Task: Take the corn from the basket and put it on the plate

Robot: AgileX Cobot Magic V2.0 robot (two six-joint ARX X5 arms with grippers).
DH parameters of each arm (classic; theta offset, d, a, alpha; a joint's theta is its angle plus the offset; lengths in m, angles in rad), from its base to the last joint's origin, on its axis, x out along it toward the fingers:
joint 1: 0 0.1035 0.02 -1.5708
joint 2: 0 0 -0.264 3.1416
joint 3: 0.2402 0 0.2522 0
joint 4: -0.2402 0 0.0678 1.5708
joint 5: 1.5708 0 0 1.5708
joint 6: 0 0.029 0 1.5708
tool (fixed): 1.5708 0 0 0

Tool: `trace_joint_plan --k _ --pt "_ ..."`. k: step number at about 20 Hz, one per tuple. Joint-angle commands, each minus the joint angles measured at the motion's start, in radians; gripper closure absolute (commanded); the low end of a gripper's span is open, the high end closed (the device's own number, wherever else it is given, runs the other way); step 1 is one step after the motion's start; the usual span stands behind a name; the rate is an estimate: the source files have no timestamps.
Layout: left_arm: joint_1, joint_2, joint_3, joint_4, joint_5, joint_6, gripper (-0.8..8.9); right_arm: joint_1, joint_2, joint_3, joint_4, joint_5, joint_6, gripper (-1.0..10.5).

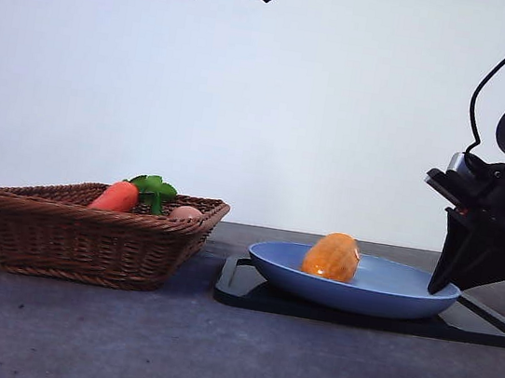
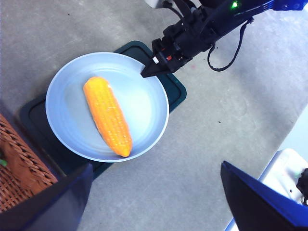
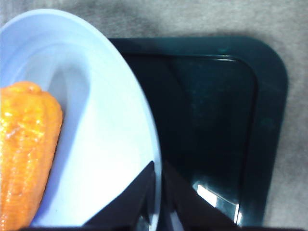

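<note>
The black tray [image 1: 487, 327] is lying under the plate [image 1: 388, 293]. The corn [image 1: 331, 256] is resting on the plate. The right gripper [image 1: 443, 287], jaws nearly together, is pinching the rim at 3 o'clock, corn toward 9 o'clock. The basket [image 1: 76, 239] is holding the carrot [image 1: 116, 196]. The left gripper [image 2: 154, 192], spread wide, is waiting above.

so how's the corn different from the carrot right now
The corn lies alone on the blue plate; the carrot is in the wicker basket beside a pale egg-like ball. The corn is yellow-orange and bumpy with no leaves; the carrot is redder, smooth, and has green leaves. The corn shows whole, while the basket rim hides the carrot's lower part. Both lie untouched by any gripper.
</note>
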State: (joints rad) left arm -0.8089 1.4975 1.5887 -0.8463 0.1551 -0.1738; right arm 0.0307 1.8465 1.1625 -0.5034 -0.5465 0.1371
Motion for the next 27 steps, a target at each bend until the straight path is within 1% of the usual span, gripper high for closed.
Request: trace_joint_plan --k 1,2,6,7,9,12,16,19,21,23,25,26,27 --pt "-0.006 0.006 0.027 0.004 -0.002 0.012 3.83 0.000 0.023 0.021 0.010 -0.003 -0.023 9.4" --pt "-0.006 0.006 0.027 0.003 -0.002 0.012 3.83 0.000 0.023 0.021 0.009 -0.003 -0.022 9.3" --pt "-0.006 0.006 0.027 0.001 -0.002 0.013 3.83 -0.001 0.021 0.023 0.009 -0.003 -0.017 7.3" --pt "-0.006 0.006 0.027 0.001 -0.002 0.013 3.83 -0.002 0.018 0.024 0.002 -0.004 -0.017 7.1" --pt "-0.006 0.006 0.027 0.001 -0.002 0.013 3.83 -0.013 -0.005 0.024 -0.028 -0.003 -0.018 7.0" --pt "-0.004 0.006 0.027 0.000 -0.002 0.017 3.83 -0.023 -0.088 0.024 -0.095 -0.003 -0.026 7.0" --pt "-0.002 0.006 0.027 -0.014 -0.002 0.032 3.83 -0.018 -0.272 0.024 -0.236 -0.003 -0.082 7.0" --pt "-0.001 0.006 0.027 -0.029 -0.002 0.040 3.84 0.036 -0.442 0.024 -0.370 -0.003 -0.129 7.1" --pt "-0.001 0.006 0.027 -0.030 -0.002 0.043 3.85 0.080 -0.540 0.024 -0.427 -0.003 -0.138 7.1" --pt "-0.001 0.006 0.027 -0.032 -0.002 0.051 3.93 0.130 -0.623 0.023 -0.484 -0.002 -0.138 7.3" --pt "-0.001 0.006 0.027 -0.044 -0.002 0.051 4.56 0.184 -0.684 0.023 -0.549 0.021 -0.138 7.7" --pt "-0.001 0.006 0.027 -0.055 -0.002 0.051 5.02 0.209 -0.706 0.023 -0.578 0.043 -0.143 8.0" --pt "-0.001 0.006 0.027 -0.068 -0.002 0.052 5.76 0.236 -0.727 0.023 -0.608 0.064 -0.154 8.3"
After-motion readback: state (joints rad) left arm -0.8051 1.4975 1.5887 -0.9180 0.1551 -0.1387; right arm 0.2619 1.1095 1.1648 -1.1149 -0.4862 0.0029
